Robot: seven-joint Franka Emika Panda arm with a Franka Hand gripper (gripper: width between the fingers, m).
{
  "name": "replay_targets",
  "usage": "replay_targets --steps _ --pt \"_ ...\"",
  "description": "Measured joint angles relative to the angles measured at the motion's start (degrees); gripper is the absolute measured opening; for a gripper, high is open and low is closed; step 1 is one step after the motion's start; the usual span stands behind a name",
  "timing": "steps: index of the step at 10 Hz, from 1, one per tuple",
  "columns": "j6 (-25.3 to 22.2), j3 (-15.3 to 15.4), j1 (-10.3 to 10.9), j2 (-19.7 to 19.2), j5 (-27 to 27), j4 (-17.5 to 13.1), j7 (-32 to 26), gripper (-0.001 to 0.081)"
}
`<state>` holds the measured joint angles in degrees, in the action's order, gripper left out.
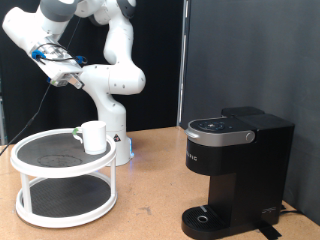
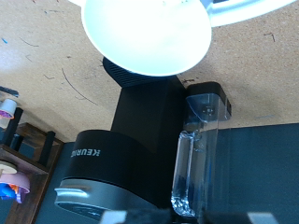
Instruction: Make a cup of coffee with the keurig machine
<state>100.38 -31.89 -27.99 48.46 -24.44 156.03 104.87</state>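
Gripper point(image 1: 72, 82) raised high at the exterior view's upper left, well above the rack, finger spread impossible to tell, nothing seen between them, white cup point(image 1: 94, 137) on the two-tier round rack point(image 1: 40, 160), keurig machine point(image 1: 235, 172) standing well apart at lower right, lid down.

A: What does the arm point(image 1: 112, 55) look like?
B: Glossy white, built of rounded, bulging shells, with a grey band showing at the top joint.
A: And its base?
B: A white foot point(image 1: 120, 140), with a faint blue glow low beside it.
A: The pincer point(image 1: 68, 76)?
B: Grey and silvery, on a hand with blue touches. Thin dark cables point(image 1: 48, 95) hang from it. Too small to tell more
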Motion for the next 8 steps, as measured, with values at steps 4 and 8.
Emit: replay_targets --steps 4,8 --pt "-1.5 -1.4 0.2 -0.3 0.0 -1.1 -0.4 0.0" --pt "1.9 -1.3 0.2 -0.3 0.2 0.7 -0.4 0.0"
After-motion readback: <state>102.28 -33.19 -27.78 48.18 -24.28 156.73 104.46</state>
